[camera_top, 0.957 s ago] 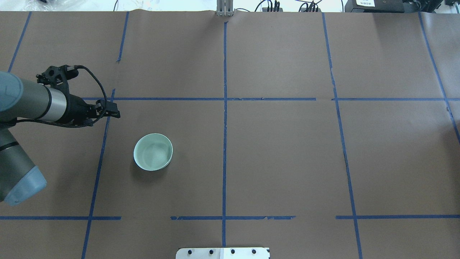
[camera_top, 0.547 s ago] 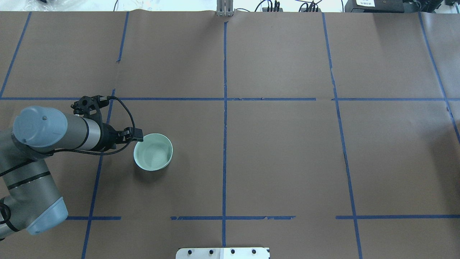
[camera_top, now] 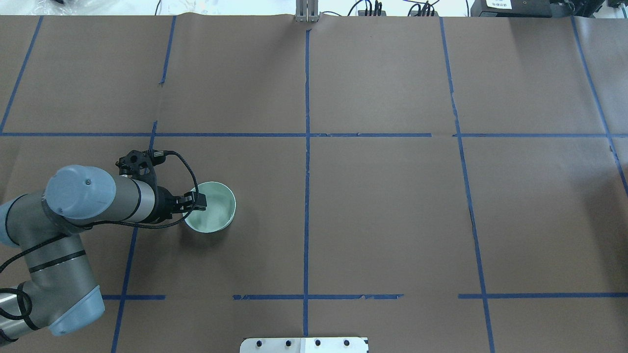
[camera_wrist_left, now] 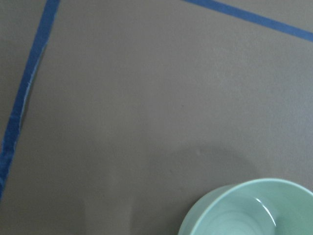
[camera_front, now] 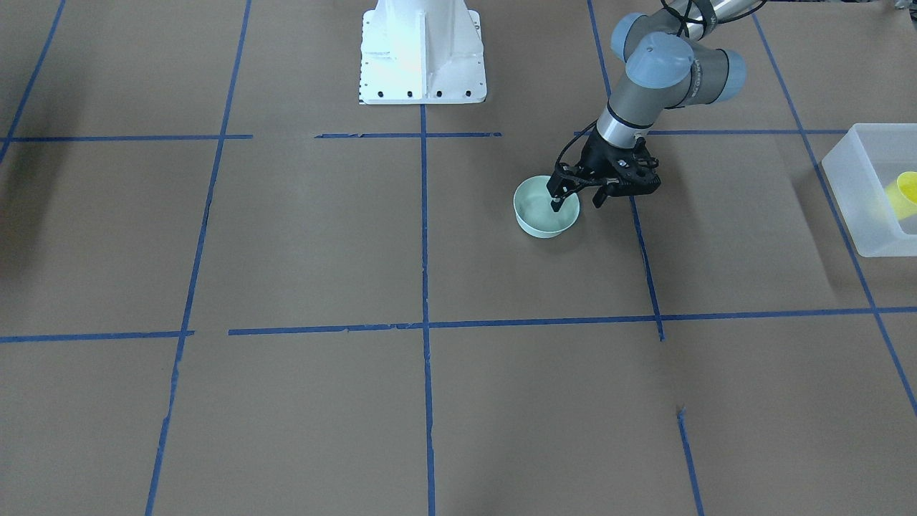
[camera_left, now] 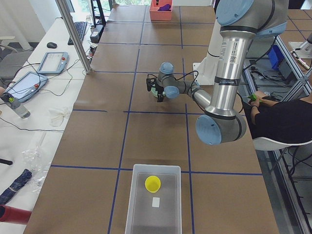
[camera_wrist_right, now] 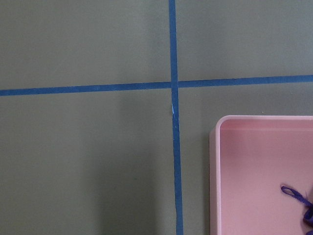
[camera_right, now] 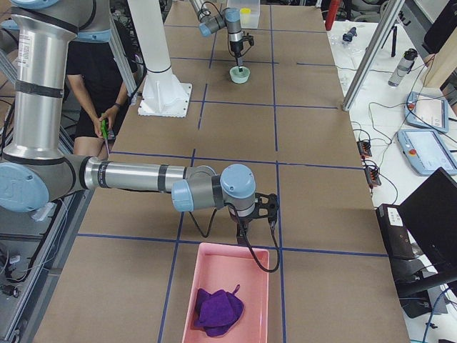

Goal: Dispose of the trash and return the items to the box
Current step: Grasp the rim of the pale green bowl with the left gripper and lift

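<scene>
Now the left hand point(camera_top: 198, 202), lately well clear, stands over the bowl point(camera_top: 216, 215) on the tabletop point(camera_top: 392, 220), fingers apart astride its rim; grasp appears imminent, boxing outstanding.

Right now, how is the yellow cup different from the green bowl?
The yellow cup is bright yellow; the green bowl is pale mint. The cup sits inside the box; the bowl stands on the table. The left claw straddles the bowl's rim; no claw is near the cup. Both are round and open-topped.
</scene>
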Robot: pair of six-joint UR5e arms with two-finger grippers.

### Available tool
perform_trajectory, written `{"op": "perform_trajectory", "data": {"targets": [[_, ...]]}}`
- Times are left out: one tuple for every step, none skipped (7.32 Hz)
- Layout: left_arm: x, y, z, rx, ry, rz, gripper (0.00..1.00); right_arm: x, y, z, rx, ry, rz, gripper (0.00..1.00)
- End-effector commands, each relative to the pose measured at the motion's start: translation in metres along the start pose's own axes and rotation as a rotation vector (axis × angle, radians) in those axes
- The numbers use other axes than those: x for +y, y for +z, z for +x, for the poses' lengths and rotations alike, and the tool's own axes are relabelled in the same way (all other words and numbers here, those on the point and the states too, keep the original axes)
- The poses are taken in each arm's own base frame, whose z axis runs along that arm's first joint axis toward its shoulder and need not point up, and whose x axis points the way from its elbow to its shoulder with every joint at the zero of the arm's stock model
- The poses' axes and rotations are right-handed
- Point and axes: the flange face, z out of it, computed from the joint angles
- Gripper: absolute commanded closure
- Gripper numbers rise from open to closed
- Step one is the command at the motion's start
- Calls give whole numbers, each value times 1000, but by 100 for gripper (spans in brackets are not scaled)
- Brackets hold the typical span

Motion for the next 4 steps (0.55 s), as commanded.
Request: {"op": "perform_trajectory", "data": {"targets": [[8,5,27,-68,-7,-22,97,-1,-2,-3,4,12,6,0],[7,4,38,-92,-11,-24,100,-1,-3,-4,4,11,7,0],[6,-1,41,-96,-14,-24,100,-1,-3,-4,5,10,8,0],[4,-17,45,-100,-21,-20,100,-1,-3,-4,4,10,8,0]]}}
